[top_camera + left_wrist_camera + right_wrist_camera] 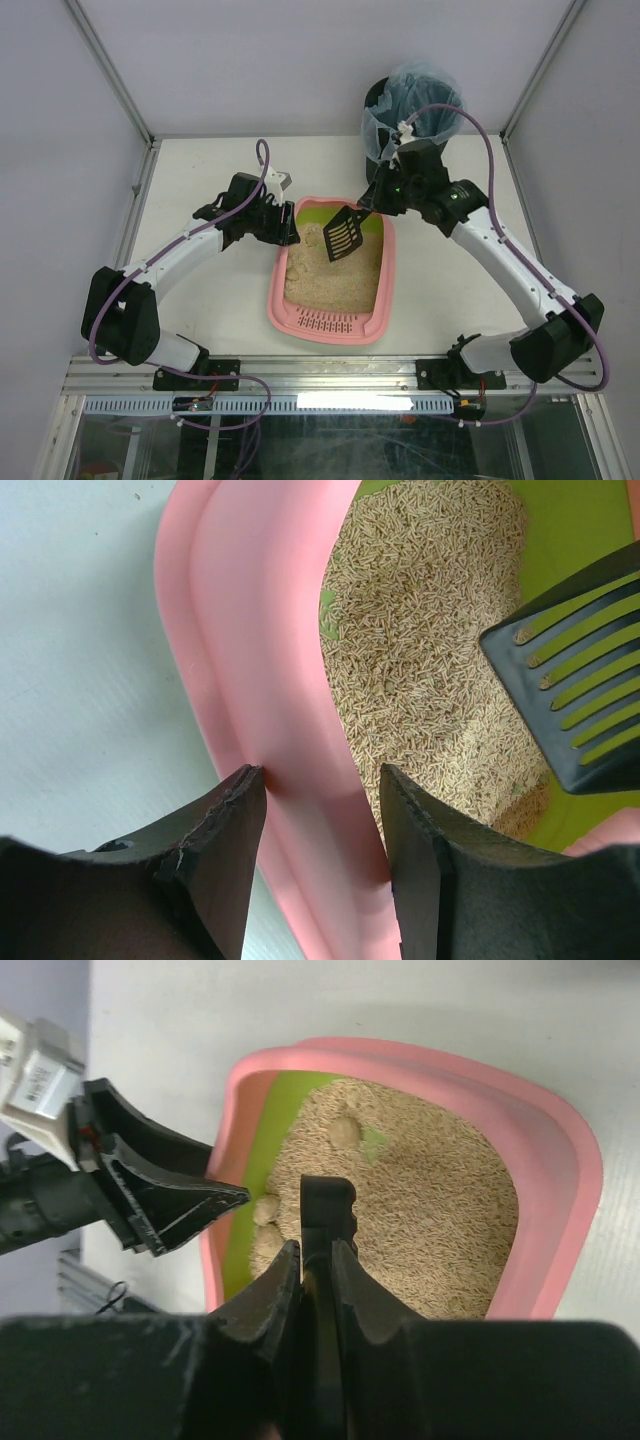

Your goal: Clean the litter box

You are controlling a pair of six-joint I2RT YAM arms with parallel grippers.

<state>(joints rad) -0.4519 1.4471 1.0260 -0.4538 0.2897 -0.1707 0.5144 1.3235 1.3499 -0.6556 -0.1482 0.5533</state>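
Left hand (288, 228) straddles the box's (330, 326) pink rim; right hand (372, 200) is clamped tight on the scoop (343, 235) over litter (335, 278). Tag (35, 1075) print is unreadable.

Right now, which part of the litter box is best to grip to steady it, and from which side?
Its long left wall, from above: the litter box has a narrow raised wall there, so one finger fits inside, one outside. The left pincer straddles it so, clear of the scoop in the right pincer.
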